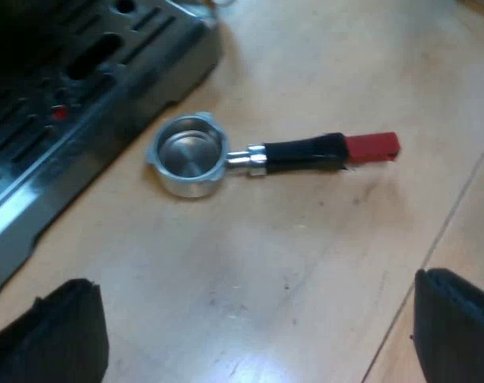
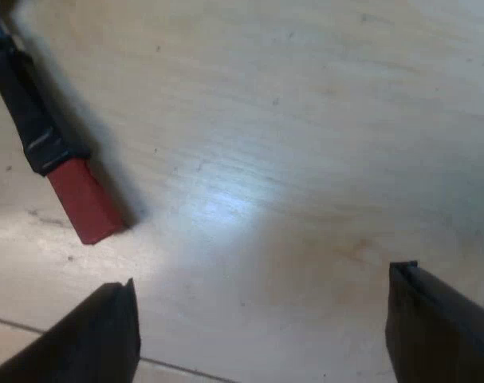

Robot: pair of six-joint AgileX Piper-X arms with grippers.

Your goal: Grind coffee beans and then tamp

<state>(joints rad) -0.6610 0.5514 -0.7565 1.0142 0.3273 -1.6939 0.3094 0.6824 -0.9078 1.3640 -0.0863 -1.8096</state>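
Holder (image 1: 281, 154), just one, lies on pale wooden table (image 1: 305, 263) beside one espresso machine (image 1: 66, 120); left gripper (image 1: 253, 319) and right gripper (image 2: 261, 319) gape, grasping nothing.

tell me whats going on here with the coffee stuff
Nothing is being held yet. The round silver metal holder with a black handle and red end lies loose on the pale wooden table, beside the steel espresso machine, and its basket looks empty. The left end effector hovers open above it. The right end effector is open near the handle's red end.
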